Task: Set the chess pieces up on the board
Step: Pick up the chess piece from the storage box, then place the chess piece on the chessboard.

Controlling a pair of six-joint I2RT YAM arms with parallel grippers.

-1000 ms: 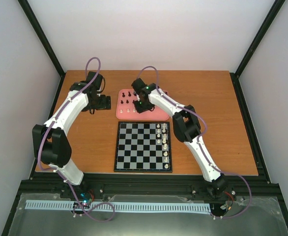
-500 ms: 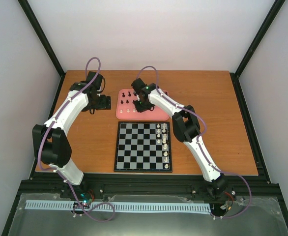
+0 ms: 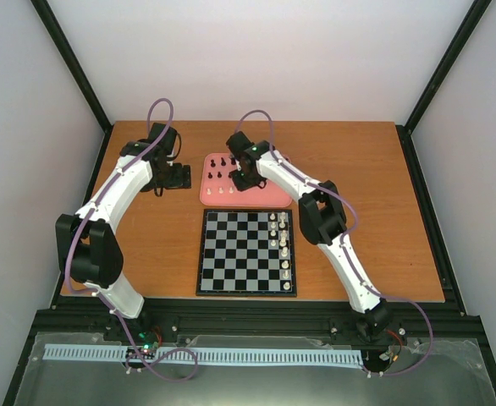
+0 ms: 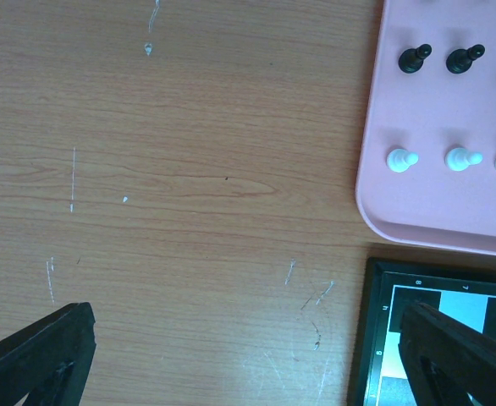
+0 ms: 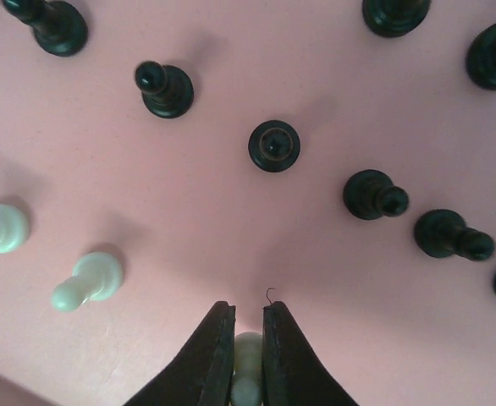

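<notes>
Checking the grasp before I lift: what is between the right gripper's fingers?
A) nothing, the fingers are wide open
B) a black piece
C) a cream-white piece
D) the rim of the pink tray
C: in the right wrist view the right gripper is shut on a cream-white chess piece over the pink tray, and the black pieces stand clear of the fingers.

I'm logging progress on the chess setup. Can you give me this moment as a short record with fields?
right gripper: shut on a white piece, at the pink tray
left gripper: open, above the table, holding nothing
board: white pieces along its right side only
tray contents: black pieces and a few white ones
</notes>
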